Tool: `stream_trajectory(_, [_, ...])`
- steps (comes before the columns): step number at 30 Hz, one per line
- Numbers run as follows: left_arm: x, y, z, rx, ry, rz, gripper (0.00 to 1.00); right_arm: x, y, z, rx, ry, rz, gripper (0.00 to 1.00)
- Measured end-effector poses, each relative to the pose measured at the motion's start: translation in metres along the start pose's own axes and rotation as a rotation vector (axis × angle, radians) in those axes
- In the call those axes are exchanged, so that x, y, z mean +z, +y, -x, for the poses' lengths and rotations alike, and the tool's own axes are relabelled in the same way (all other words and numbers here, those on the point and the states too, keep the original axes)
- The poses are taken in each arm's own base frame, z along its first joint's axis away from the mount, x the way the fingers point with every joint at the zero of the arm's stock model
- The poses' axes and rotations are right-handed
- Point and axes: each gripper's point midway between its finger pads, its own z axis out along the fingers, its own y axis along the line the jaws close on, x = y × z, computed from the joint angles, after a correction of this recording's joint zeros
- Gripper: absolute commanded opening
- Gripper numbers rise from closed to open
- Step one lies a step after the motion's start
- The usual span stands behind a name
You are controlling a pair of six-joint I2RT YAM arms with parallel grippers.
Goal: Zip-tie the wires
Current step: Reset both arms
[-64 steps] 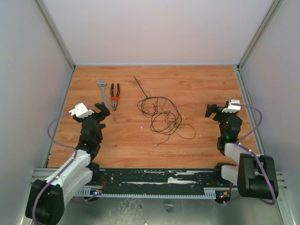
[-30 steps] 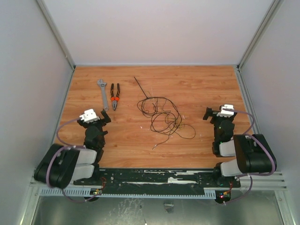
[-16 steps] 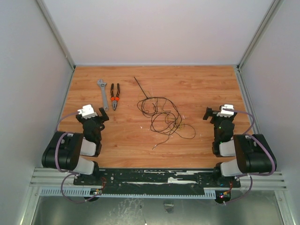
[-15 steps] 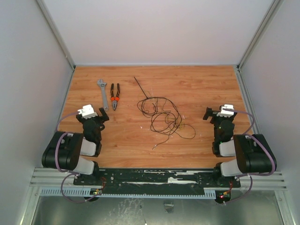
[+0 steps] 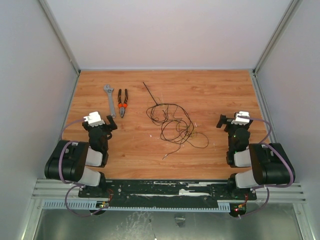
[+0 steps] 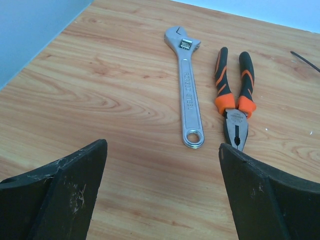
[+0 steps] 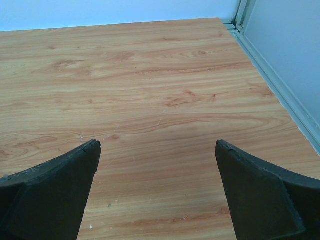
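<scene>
Wires lie in a loose tangle near the middle of the wooden table. The zip tie, a straight black strip, runs off toward 11 o'clock from the tangle, its near end meeting the loops. Left gripper sits at 8 o'clock, fingers spread wide and holding nothing. A wrench and pliers lie side by side just ahead of it. Right gripper sits at 4 o'clock, fingers likewise wide apart above the tabletop, well apart from the wires.
</scene>
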Motion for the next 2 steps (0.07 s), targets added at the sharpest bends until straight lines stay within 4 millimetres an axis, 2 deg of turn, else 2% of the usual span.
stream_trajectory(2, [0.0000, -0.0003, 0.0000, 0.000, 0.000, -0.002, 0.98, 0.0000, 0.0000, 0.0000, 0.000, 0.000, 0.000, 0.99])
